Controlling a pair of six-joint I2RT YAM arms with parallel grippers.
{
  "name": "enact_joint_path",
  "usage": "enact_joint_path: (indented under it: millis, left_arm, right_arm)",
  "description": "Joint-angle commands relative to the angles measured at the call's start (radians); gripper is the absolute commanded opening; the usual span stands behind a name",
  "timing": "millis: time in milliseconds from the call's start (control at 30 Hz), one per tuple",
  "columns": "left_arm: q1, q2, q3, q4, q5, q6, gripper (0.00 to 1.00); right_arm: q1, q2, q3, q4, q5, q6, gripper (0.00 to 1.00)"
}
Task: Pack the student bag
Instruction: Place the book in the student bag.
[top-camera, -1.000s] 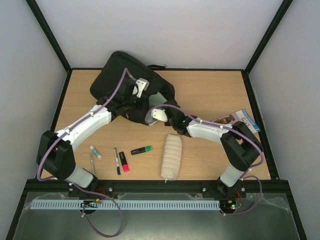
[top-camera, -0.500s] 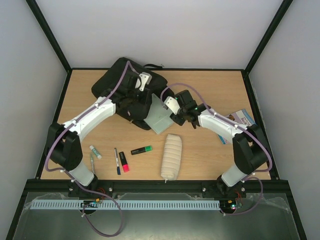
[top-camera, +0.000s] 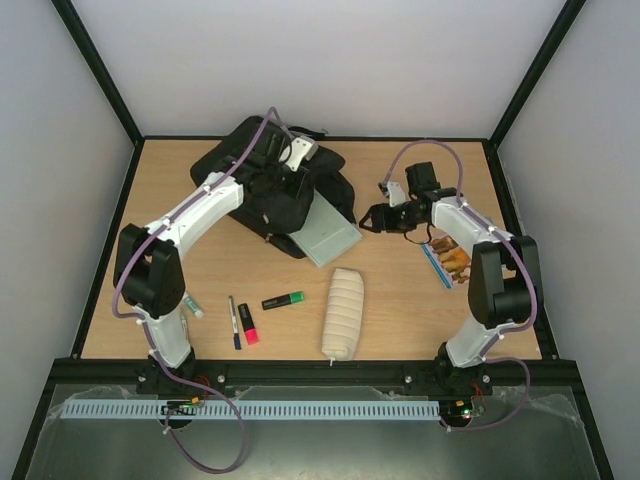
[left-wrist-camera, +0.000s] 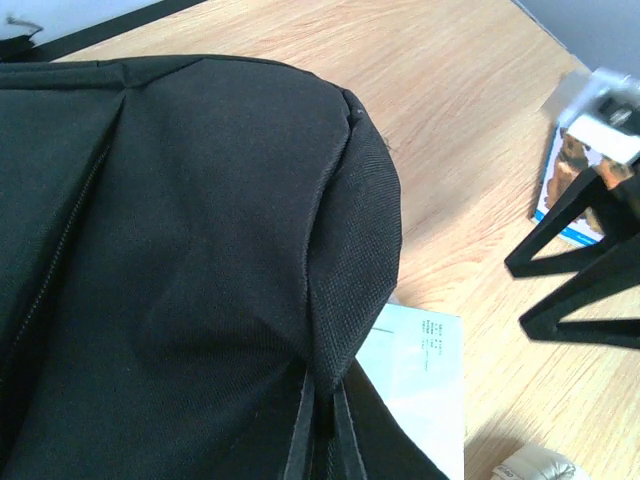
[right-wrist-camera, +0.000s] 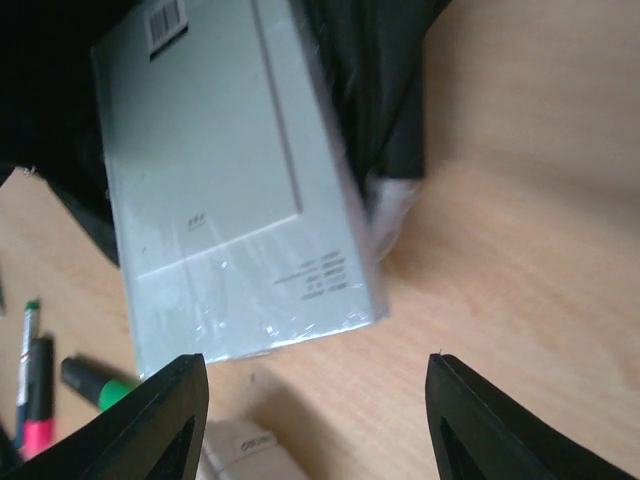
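Note:
The student bag (top-camera: 262, 180) is a large black backpack lying at the back left of the table. My left gripper (top-camera: 288, 188) is shut on a fold of the bag's fabric (left-wrist-camera: 330, 300), holding its edge up; its thin fingers (left-wrist-camera: 300, 430) pinch the cloth. A pale grey book (top-camera: 328, 232) lies with its far end under that raised edge and its near end out on the table. My right gripper (top-camera: 373, 218) stands open and empty to the right of the book (right-wrist-camera: 230, 180), clear of it, fingertips (right-wrist-camera: 170, 420) wide apart.
A cream pencil case (top-camera: 342, 312) lies near the front centre. Left of it are a green highlighter (top-camera: 283, 300), a pink highlighter (top-camera: 248, 325), a pen (top-camera: 233, 320) and a glue stick (top-camera: 192, 305). A picture book (top-camera: 448, 262) lies under the right arm.
My right gripper has let go of the grey book, opened and drawn back to the right. The left arm has shifted toward the back, still holding the bag's edge.

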Motion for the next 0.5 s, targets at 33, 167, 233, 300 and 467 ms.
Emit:
enact_joint_path:
  millis: [33,167,233,300,467]
  left_arm:
    - [-0.012,0.006,0.073,0.092,0.14,0.059,0.02]
    - [-0.032,0.044,0.096,0.107,0.147,0.057,0.02]
    - [-0.041,0.064,0.121,0.088,0.146,0.066,0.02]
    - [-0.048,0.073,0.132,0.08,0.145,0.07,0.02]
    - [-0.057,0.073,0.138,0.083,0.138,0.072,0.02]
  right_arm:
    - [-0.001,0.04,-0.053,-0.07,-0.157,0.076,0.6]
    - [-0.001,0.104,-0.062,-0.051,-0.116,0.085,0.61]
    - [-0.002,0.128,-0.062,-0.052,-0.103,0.084,0.61]
    - [-0.002,0.138,-0.062,-0.052,-0.08,0.085,0.62]
    - [-0.003,0.155,-0.061,-0.053,-0.044,0.085,0.66]
